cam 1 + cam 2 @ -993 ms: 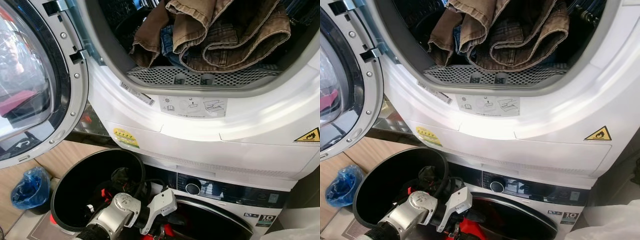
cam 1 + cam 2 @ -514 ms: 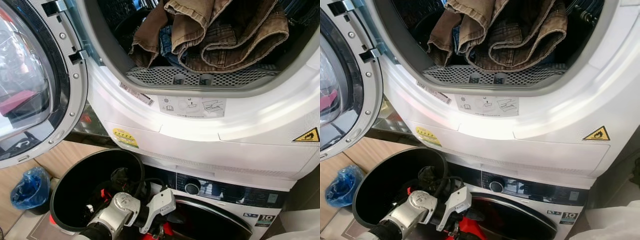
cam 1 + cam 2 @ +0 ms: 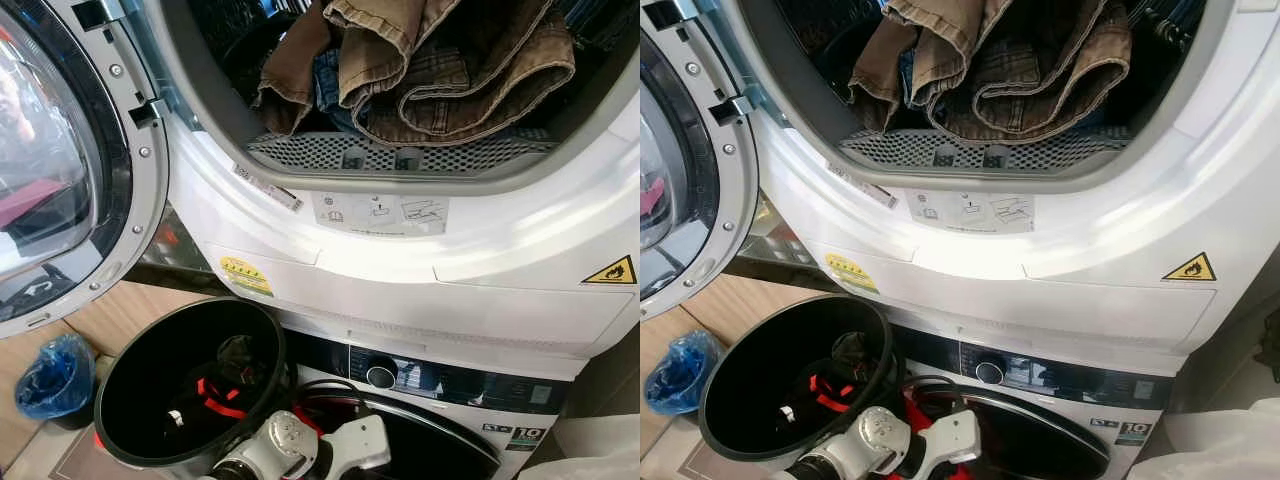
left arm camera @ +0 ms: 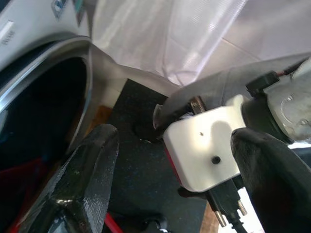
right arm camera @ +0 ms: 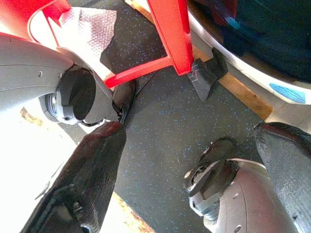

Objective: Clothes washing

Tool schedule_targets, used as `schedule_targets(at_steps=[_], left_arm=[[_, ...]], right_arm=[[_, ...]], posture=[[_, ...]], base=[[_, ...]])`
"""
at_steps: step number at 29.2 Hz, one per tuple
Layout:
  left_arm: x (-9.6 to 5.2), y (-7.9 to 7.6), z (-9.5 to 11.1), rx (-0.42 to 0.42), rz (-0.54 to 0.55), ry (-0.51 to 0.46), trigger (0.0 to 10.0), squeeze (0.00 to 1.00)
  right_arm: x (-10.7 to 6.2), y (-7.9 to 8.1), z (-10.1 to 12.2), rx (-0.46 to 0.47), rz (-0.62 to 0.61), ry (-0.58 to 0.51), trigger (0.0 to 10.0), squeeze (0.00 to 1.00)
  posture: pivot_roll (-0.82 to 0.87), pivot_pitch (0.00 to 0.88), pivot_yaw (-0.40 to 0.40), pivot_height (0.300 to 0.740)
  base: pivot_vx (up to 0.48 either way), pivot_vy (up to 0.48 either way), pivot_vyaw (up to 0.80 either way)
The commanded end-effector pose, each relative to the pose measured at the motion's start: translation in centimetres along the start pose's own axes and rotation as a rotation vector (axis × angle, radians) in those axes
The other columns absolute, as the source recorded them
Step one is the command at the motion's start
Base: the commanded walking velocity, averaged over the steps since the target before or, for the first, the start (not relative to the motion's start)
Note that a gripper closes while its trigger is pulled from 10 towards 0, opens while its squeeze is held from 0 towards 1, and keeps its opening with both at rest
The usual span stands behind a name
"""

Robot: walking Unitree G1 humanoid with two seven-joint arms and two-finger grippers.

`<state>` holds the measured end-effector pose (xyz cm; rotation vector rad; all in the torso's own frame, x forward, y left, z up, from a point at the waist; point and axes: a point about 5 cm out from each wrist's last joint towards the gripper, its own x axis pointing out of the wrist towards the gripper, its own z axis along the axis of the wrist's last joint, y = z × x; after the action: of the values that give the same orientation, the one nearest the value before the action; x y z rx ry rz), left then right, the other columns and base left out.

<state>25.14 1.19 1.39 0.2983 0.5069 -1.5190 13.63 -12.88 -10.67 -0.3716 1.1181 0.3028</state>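
The left tool (image 4: 175,179) is hanging low in front of the lower washing machine (image 3: 440,420), its two black fingers (image 4: 77,179) spread wide apart and gripping nothing. Between those fingers, in the left wrist view, a white camera block (image 4: 206,148) on the robot's own body is showing, with dark speckled floor matting (image 4: 141,170) beyond it and the curved chrome rim of the lower machine's door (image 4: 87,77) off to one side. In the head views the left arm's silver wrist joint (image 3: 285,445) and white housing are sitting just in front of the lower machine's door and right beside the black laundry basket (image 3: 130,340).

The right tool (image 5: 189,160) is also standing wide open, empty, pointing down at the speckled matting; a red frame (image 5: 167,34) and one of the robot's grey feet (image 5: 223,189) are lying beyond its fingertips.

The clothes, brown trousers (image 3: 440,60) bunched over a bit of blue denim (image 3: 330,85), are sitting well above both tools, piled in the open drum of the upper dryer (image 3: 420,240), resting just behind its perforated lint grille (image 3: 390,155). The dryer door (image 3: 70,170) is swinging wide open, up and to the left of the left tool. The basket, just left of that tool, is holding something dark with a red strap (image 3: 215,395). A blue plastic bag (image 3: 55,375) is lining a small black bin farther left, beyond the basket.
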Motion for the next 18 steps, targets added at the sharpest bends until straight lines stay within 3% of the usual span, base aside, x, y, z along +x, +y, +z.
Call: schedule_targets(at_steps=[1, 6, 9, 14, 18], left_arm=[[-0.8, 1.0, -0.3, -0.011, 0.095, 0.003, 10.0, 0.0], [-1.6, 2.0, -0.7, -0.07, 0.237, -0.017, 10.0, 0.0], [-2.2, 3.2, -0.4, -0.117, 0.412, -0.061, 10.0, 0.0], [-2.1, 3.5, -0.3, -0.163, 0.476, -0.081, 10.0, 0.0], [-1.0, 2.5, -0.4, -0.163, 0.414, -0.067, 10.0, 0.0]], right_arm=[[-0.5, 1.1, -3.6, 0.034, 0.031, 0.125, 10.0, 0.0], [-0.5, 0.7, -3.7, 0.032, 0.028, 0.126, 10.0, 0.0], [-0.5, 0.7, -3.6, 0.03, 0.027, 0.124, 10.0, 0.0], [-0.5, 0.6, -3.6, 0.027, 0.024, 0.124, 10.0, 0.0], [-0.5, 0.6, -3.7, 0.024, 0.02, 0.125, 10.0, 0.0]], posture=[[-0.07, 0.057, 0.191, 0.74], [-0.07, 0.049, 0.193, 0.74], [-0.08, 0.044, 0.194, 0.74], [-0.08, 0.041, 0.191, 0.74], [-0.08, 0.044, 0.19, 0.74]], base=[[0.0, 0.0, 0.0], [0.0, 0.0, 0.0], [0.0, 0.0, 0.0], [0.0, 0.0, 0.0], [0.0, 0.0, 0.0]])
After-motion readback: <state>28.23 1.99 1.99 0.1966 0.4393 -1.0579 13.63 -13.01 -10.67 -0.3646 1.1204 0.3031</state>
